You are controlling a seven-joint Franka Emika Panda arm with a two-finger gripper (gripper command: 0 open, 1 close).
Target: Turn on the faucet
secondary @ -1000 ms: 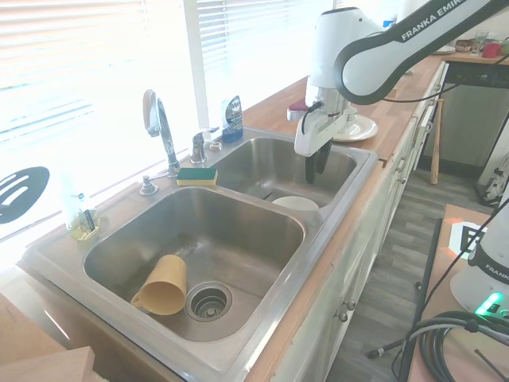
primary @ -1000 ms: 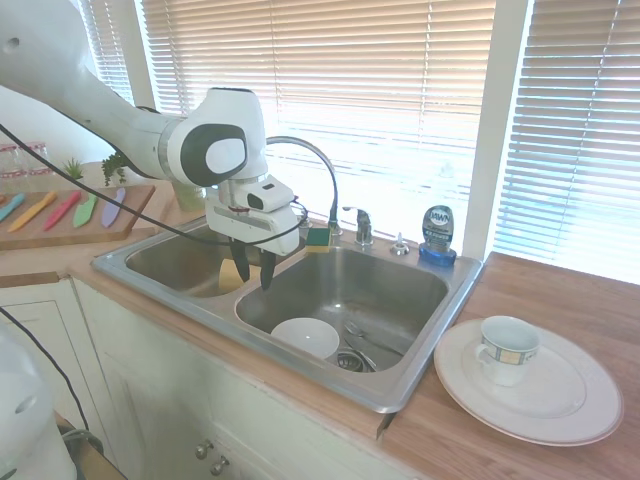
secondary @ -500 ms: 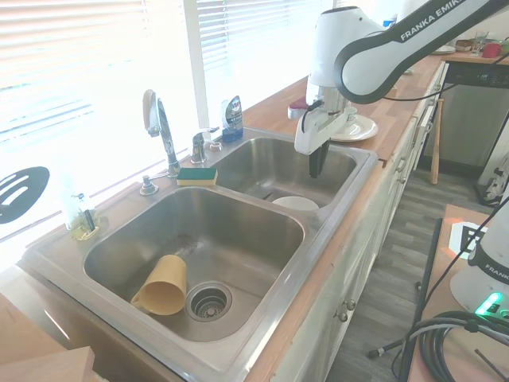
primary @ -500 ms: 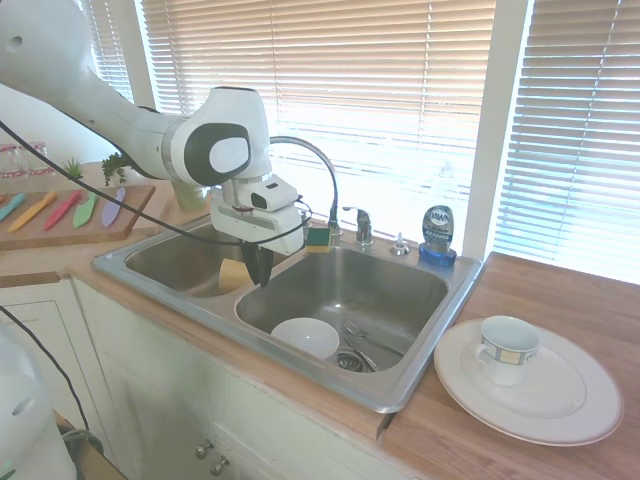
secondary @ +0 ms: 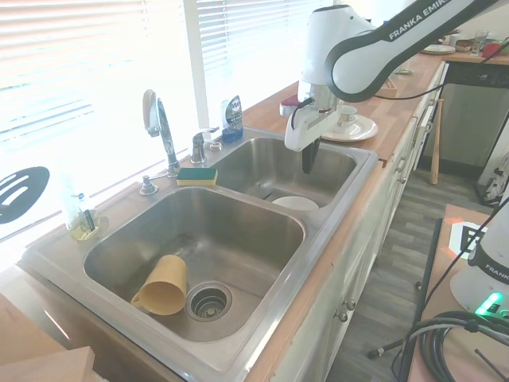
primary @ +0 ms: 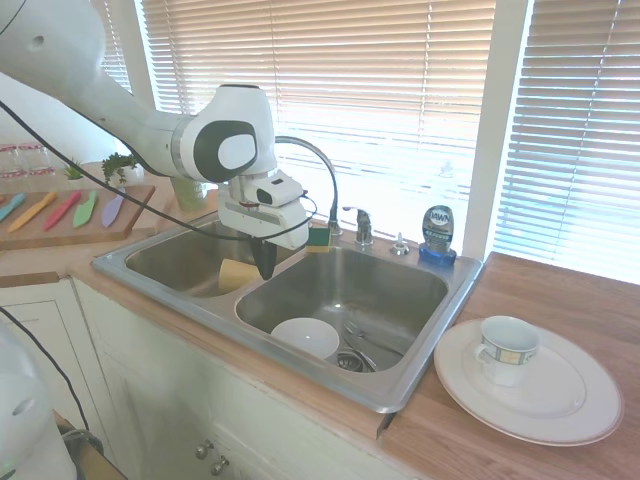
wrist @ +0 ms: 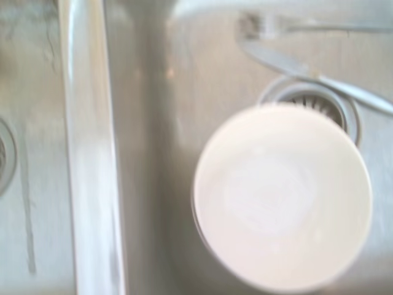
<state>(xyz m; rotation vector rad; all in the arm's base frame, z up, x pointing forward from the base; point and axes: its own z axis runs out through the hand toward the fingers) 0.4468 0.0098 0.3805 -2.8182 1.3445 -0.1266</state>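
The wooden surface [primary: 560,300] is carrying a double-basin steel sink [primary: 420,375], and the white arm is reaching in over the divider between the two basins. The pincer [primary: 265,262] is hanging point-down above the near edge of the basin that holds the white bowl [primary: 305,337], its fingers drawn together into one dark tip with nothing between them.

The faucet [primary: 318,172] is standing on the sink's back ledge by the window, behind and above the pincer and clear of it; its gooseneck is arching high over the divider. Its small chrome lever handle [primary: 362,226] is sitting on the same ledge, just beside the spout base and well apart from the pincer.

That basin is holding one white bowl, upright near the drain [wrist: 310,101], with a few pieces of cutlery [primary: 368,340] lying beside it. The other basin is holding one yellow cup [secondary: 161,285] lying on its side next to its drain.

One white plate [primary: 530,395] is resting on the surface beside the sink, carrying one mug [primary: 507,349]. One blue dish-soap bottle [primary: 437,234] and one green-and-yellow sponge [secondary: 196,175] are sitting on the back ledge.
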